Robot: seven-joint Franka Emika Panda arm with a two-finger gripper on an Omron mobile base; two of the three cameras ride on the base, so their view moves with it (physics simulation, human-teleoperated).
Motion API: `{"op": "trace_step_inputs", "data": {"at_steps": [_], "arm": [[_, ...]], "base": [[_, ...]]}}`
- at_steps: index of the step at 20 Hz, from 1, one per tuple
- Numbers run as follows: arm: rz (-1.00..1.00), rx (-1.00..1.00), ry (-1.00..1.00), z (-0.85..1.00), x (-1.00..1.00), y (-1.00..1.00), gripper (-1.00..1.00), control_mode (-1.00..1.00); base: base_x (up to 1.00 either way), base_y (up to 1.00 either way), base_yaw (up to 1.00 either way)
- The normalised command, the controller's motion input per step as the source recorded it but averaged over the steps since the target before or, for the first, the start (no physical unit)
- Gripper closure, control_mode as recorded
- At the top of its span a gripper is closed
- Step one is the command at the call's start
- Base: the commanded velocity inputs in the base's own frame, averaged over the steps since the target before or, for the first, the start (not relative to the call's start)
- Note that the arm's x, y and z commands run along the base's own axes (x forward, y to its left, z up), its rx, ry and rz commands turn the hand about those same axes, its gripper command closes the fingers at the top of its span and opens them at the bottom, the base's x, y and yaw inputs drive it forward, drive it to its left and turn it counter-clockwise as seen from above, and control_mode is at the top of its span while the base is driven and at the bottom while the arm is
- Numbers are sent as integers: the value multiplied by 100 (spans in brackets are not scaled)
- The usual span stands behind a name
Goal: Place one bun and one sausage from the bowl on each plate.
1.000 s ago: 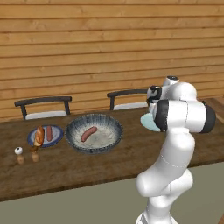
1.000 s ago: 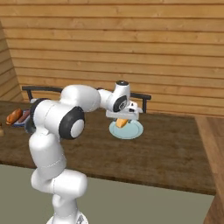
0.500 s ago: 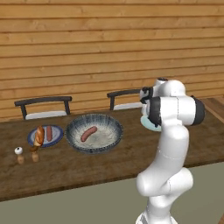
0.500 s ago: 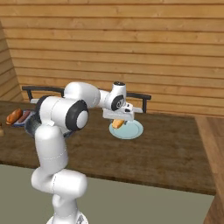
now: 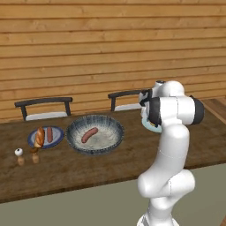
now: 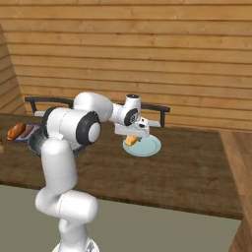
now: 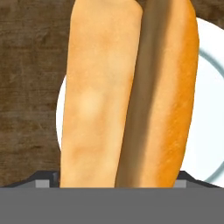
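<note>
Jaws grip a bun [image 7: 127, 92] over the pale plate [image 6: 147, 146], one sausage [image 5: 89, 134] in the bowl [image 5: 114, 128], dark-rimmed plate [image 5: 56, 140] filled.

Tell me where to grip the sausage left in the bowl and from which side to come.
Grip the sausage at its middle, coming from straight above, fingers closing across its narrow width. It lies flat and alone on the floor of the bowl, angled in the left base view, so turn the wrist to match.

A bun [image 7: 127, 92] fills my grip just above the pale plate [image 6: 149, 147]; bare table [image 6: 187, 172] lies open toward its right edge
</note>
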Motion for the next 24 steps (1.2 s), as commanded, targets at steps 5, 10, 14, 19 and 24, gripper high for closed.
{"op": "trace_step_inputs", "data": {"at_steps": [5,10,14,19,24], "arm": [[0,0,0,0,5,0,-100,-100],[0,0,0,0,1,0,-100,-100],[0,-6,0,47,-4,0,-100,-100],[-6,-8,-3,99,-24,43,-100,-100],[-24,15,-17,100,-51,80,-100,-100]], "base": [[0,0,0],[0,0,0],[0,0,0],[0,0,0],[0,0,0]]}}
